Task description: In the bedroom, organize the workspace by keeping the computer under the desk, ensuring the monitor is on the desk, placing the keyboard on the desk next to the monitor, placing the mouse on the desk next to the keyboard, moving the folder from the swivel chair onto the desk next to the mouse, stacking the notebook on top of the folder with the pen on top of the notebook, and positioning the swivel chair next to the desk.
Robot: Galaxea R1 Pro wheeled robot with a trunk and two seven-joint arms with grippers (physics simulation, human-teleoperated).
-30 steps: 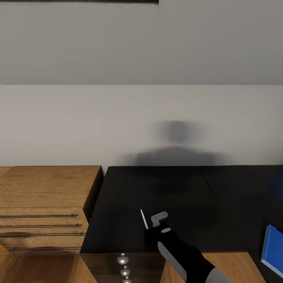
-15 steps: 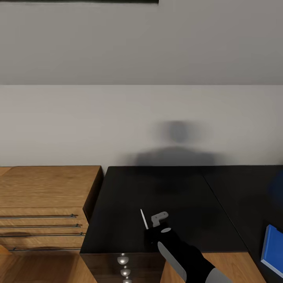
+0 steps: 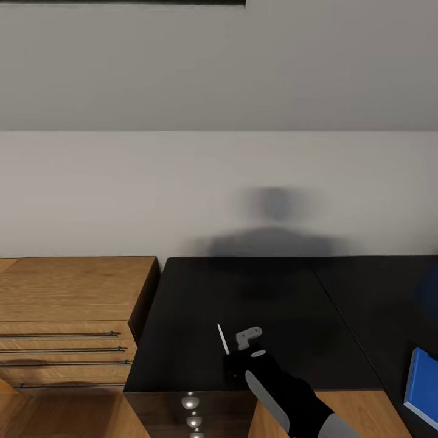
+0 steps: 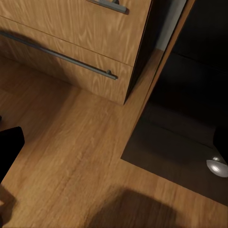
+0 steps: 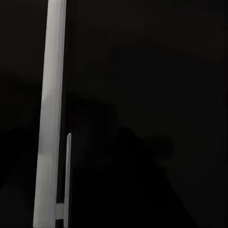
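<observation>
My right gripper (image 3: 234, 347) sits over the near edge of the desk (image 3: 267, 304), arm coming in from bottom right of the head view; the pen (image 3: 223, 339) shows there as a thin pale sliver; can't tell if the gripper is clenched on the pen, as the fingertips themselves are dark against the black top and hard to separate. Right wrist view: pen (image 5: 51, 114) runs as a long pale bar with its clip visible near one end, black desk surface (image 5: 152, 95) behind it; can't tell from this view whether the tip touches the desk.

Folder (image 3: 421, 383) is a bright blue slab at the far right edge of the head view, cut off by the frame, lying on the right wing of the desk, well apart from the pen.

Drawer unit under the desk shows round silver knobs (image 3: 190, 403) directly below my gripper. Light wooden dresser (image 3: 67, 304) with long bar handles stands just beside the desk's left end.

Left wrist view: looking at the wood plank floor (image 4: 71, 156), dresser (image 4: 80, 42) front with a bar handle (image 4: 61, 54), and the black drawer unit (image 4: 185, 123) with one knob (image 4: 217, 167); a dark edge of my left gripper (image 4: 7, 149) shows at the frame border; can't tell if it's released or clenched.
</observation>
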